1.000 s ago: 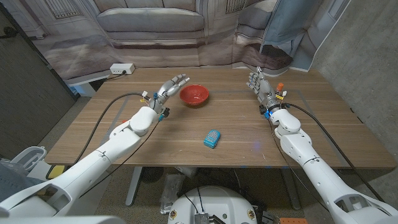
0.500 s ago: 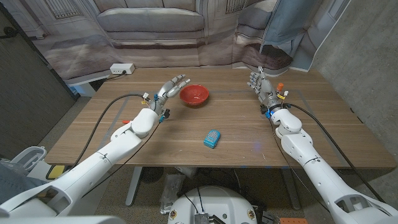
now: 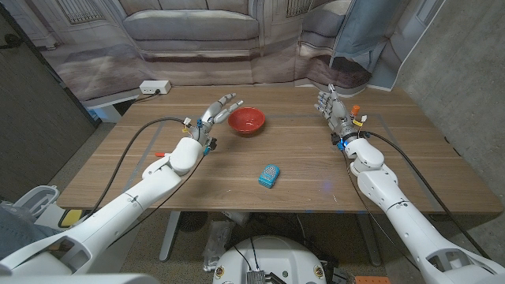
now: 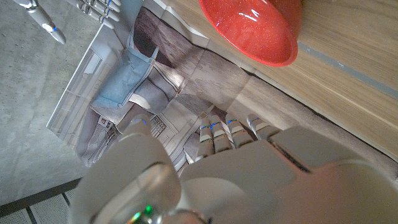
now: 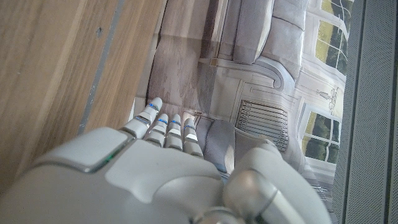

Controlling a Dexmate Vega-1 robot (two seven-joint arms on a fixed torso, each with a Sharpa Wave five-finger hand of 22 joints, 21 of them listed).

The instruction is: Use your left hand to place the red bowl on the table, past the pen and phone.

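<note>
Bowl (image 3: 247,121) on table (image 3: 316,170), far side, beyond phone (image 3: 270,175). Left hand (image 3: 215,112) spread, empty, just beside bowl. Right hand (image 3: 331,105) spread, idle. Risk: fingers nudge rim, bowl slides.

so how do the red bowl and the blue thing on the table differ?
The red bowl is round, open and upright; the blue object is small, flat and roughly rectangular. The bowl sits farther back, beside the left hand; the blue object lies nearer the front edge. Both rest unheld on the table.
</note>
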